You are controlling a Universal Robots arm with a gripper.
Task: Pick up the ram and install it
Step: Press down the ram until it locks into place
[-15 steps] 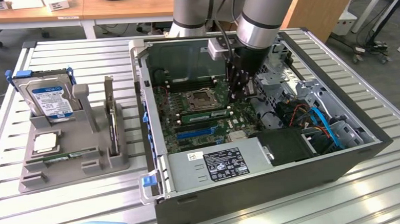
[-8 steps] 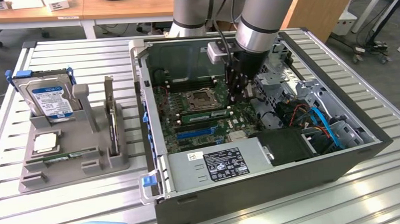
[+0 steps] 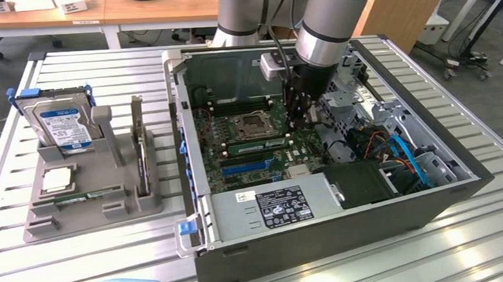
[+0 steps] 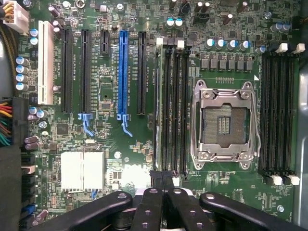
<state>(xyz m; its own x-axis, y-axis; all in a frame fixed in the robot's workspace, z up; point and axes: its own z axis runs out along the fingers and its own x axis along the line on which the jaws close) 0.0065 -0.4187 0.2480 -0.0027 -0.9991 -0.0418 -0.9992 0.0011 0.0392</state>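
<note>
Gripper (image 4: 161, 179) pressed together, holding nothing, tips near end of ram (image 3: 256, 143). Ram appears seated in slot, 6 o'clock of processor socket (image 3: 250, 123). Likely light, stiff, fragile: grip bare edges, not chips.

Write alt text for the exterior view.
A robot arm reaches down into an open computer case on a slatted table, its shut gripper above the motherboard near the empty processor socket. To the exterior view's left, a grey holder carries a hard drive.
</note>
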